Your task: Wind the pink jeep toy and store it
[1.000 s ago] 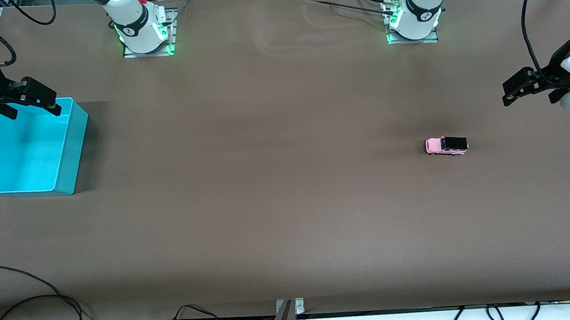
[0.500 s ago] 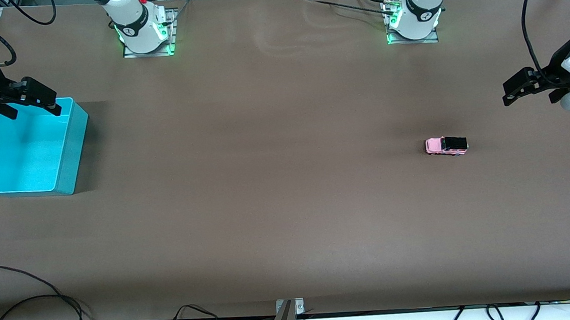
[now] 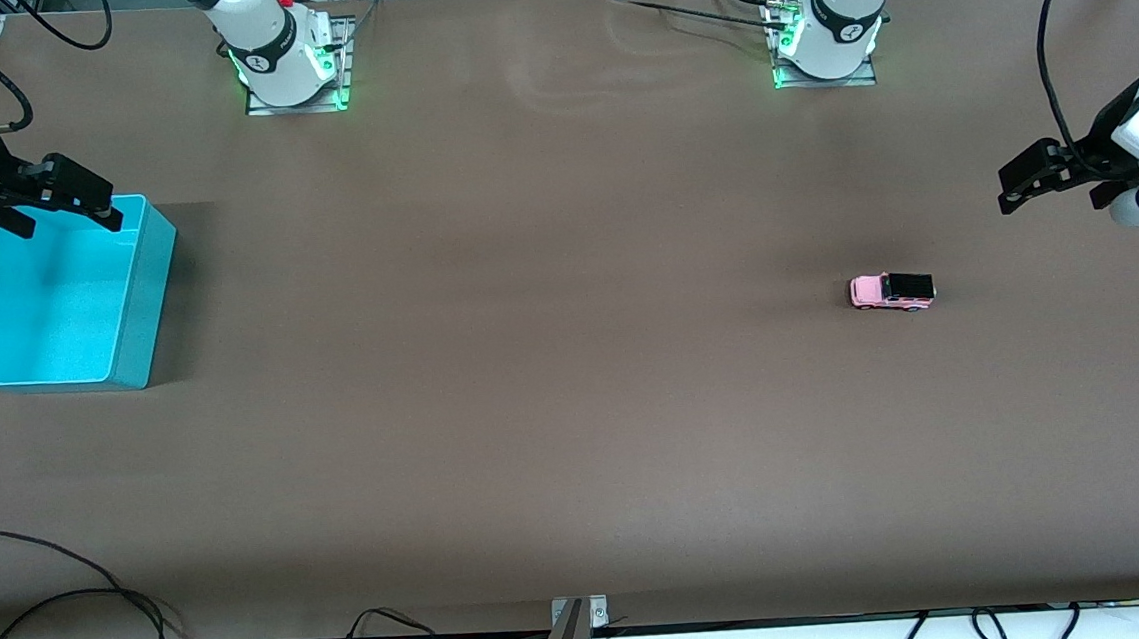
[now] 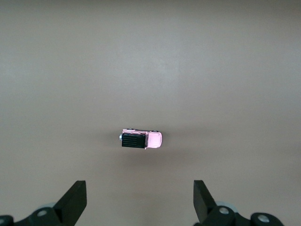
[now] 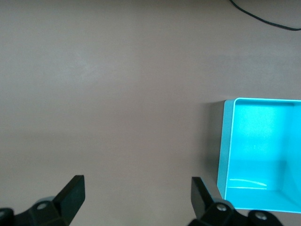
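The pink jeep toy point(image 3: 891, 291) stands on its wheels on the brown table toward the left arm's end, its black roof panel facing up. My left gripper point(image 3: 1052, 194) hangs open in the air beside it, at that end of the table, apart from it. In the left wrist view the pink jeep toy point(image 4: 141, 139) lies ahead of the open left gripper point(image 4: 139, 207), with nothing between the fingers. My right gripper point(image 3: 66, 216) hovers open high above the table beside the turquoise bin point(image 3: 141, 289). The right gripper point(image 5: 138, 202) holds nothing.
The turquoise bin point(image 5: 225, 150) holds nothing and sits at the right arm's end of the table. Loose black cables point(image 3: 49, 616) and a metal bracket point(image 3: 578, 620) lie along the table edge nearest the camera. The arm bases point(image 3: 291, 58) point(image 3: 825, 36) stand along the edge farthest from the camera.
The left gripper has shifted slightly. The jeep, the bin and the right gripper have not moved.
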Available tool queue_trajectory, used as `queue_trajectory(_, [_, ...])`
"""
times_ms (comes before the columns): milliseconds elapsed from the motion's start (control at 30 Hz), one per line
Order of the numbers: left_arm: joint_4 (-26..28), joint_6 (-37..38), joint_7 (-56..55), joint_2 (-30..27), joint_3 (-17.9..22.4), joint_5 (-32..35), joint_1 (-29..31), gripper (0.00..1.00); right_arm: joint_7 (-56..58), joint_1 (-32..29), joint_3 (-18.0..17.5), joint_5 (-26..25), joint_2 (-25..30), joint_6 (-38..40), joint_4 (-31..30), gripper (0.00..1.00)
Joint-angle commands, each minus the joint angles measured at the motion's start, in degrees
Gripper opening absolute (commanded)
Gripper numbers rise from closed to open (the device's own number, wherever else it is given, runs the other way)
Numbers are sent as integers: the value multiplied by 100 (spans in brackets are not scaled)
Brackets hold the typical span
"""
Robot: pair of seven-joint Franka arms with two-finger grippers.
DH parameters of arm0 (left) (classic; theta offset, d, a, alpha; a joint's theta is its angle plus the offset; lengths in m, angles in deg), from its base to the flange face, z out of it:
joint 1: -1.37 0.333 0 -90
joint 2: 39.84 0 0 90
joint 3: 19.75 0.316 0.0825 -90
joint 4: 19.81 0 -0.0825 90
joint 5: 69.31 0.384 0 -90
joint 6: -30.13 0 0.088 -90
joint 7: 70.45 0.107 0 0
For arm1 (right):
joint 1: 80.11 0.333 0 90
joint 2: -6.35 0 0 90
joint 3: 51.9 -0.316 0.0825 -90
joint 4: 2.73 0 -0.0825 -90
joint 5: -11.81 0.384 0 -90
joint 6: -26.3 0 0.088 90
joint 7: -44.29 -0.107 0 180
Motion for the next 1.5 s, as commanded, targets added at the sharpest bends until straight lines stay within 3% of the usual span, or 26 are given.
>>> queue_trajectory(0, [-133, 93, 43, 31, -10, -4, 38, 100, 25, 39, 29, 25, 119, -11, -92, 100])
queue_trajectory(1233, [25, 23, 105, 127, 34, -145, 372, 100, 25, 39, 29, 25, 110, -20, -92, 100])
queue_trajectory(1467, [446, -478, 26, 119, 34, -110, 407, 100, 16, 39, 38, 33, 119, -11, -92, 100])
